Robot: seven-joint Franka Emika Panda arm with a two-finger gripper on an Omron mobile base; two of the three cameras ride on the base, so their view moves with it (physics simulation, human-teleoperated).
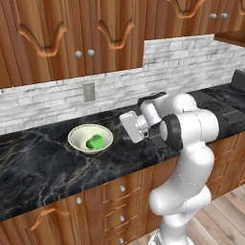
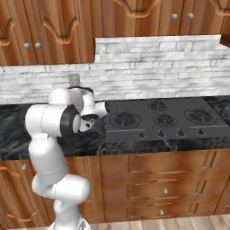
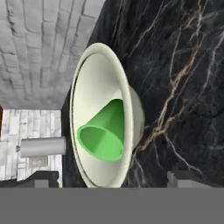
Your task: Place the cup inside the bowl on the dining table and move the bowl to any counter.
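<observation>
The cream bowl (image 1: 79,137) stands on the black marble counter (image 1: 33,160) below the brick wall. The green cup (image 1: 95,141) lies tipped on its side inside it. In the hand view the bowl (image 3: 94,78) appears rolled sideways, with the cup (image 3: 107,131) pointing its open mouth toward the camera. My gripper (image 1: 128,125) hovers above the counter to the right of the bowl, facing it and apart from it. It is open, with its dark fingertips (image 3: 41,179) spread wide and nothing between them. The dining table is out of view.
A black stove (image 2: 157,119) with several burners is set into the counter (image 2: 11,128) right of the arm. The white brick backsplash carries a wall outlet (image 1: 89,92). Wooden cabinets hang above, and drawers with round knobs (image 1: 122,188) run below.
</observation>
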